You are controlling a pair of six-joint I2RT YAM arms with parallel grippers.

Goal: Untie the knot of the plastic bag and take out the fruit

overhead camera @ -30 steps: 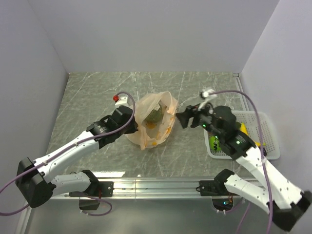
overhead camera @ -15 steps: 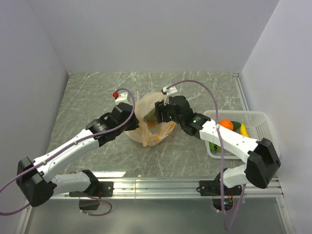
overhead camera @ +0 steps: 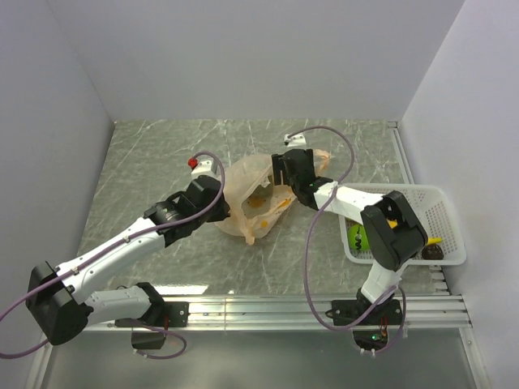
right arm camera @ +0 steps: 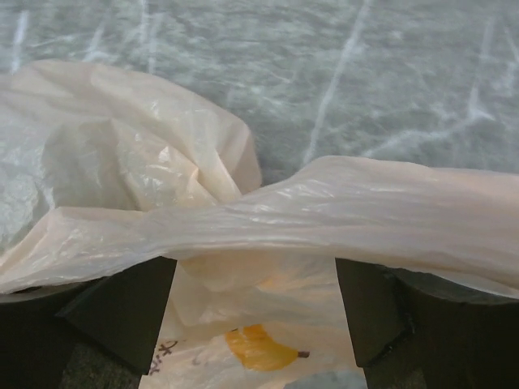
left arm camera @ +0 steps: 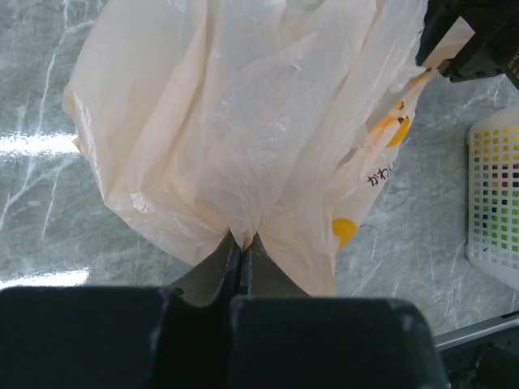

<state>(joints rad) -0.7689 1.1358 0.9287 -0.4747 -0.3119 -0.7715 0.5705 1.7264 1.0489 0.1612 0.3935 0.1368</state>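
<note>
While viewed from above, the plastic bag (overhead camera: 247,194) lay slack between both claws: left gripper (overhead camera: 219,212) clamped on film at its tips, right gripper (overhead camera: 284,172) against the bag's opposite side.

Left wrist: pads (left arm camera: 212,271) pinched thin film directly ahead.

Right wrist: jaws wide, a stretched band draped across them, unclamped.

Judged light, limp, slippery and tear-prone; best gripped at a bunched fold. Knot not discernible.
</note>
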